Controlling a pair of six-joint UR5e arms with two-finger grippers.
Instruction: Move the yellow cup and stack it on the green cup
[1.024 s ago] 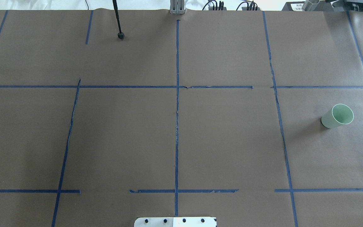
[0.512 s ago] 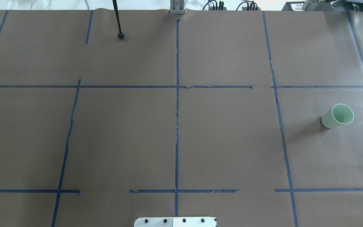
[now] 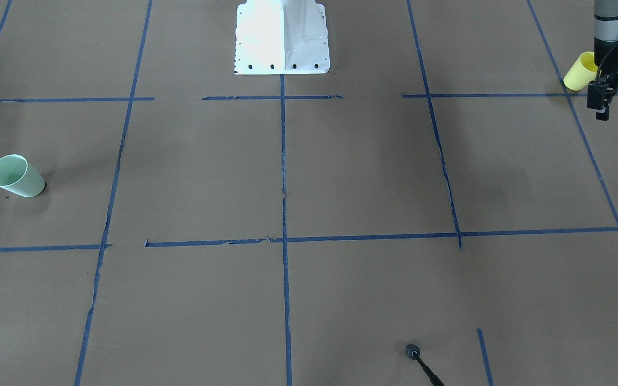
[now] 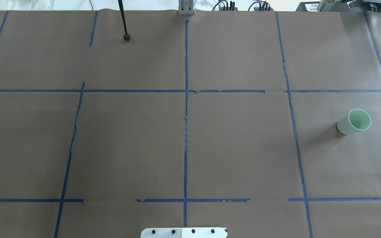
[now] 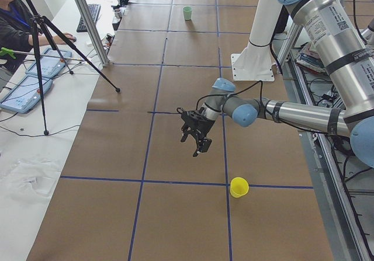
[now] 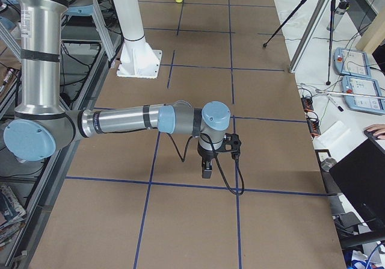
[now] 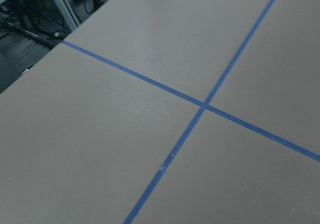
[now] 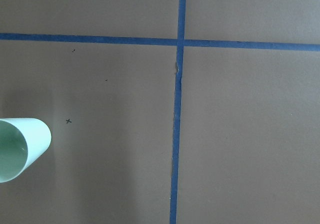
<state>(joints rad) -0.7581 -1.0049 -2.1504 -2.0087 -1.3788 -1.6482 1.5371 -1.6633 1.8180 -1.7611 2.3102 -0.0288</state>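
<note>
The yellow cup [image 3: 577,74] stands upright near the table's edge on my left side, and also shows in the exterior left view [image 5: 238,187]. My left gripper [image 3: 613,99] hangs above the table close beside it, apart from it, empty and looking open; it also shows in the exterior left view [image 5: 193,141]. The green cup [image 4: 354,121] stands alone on the right side of the table and shows at the right wrist view's left edge [image 8: 20,149]. My right gripper [image 6: 206,168] hovers low over the table, and it is open.
A black tripod foot [image 4: 127,37] rests on the far side of the table. The white robot base [image 3: 282,37] is at the near middle edge. Blue tape lines [image 4: 186,99] divide the brown table cover. An operator [image 5: 11,21] sits beside the table.
</note>
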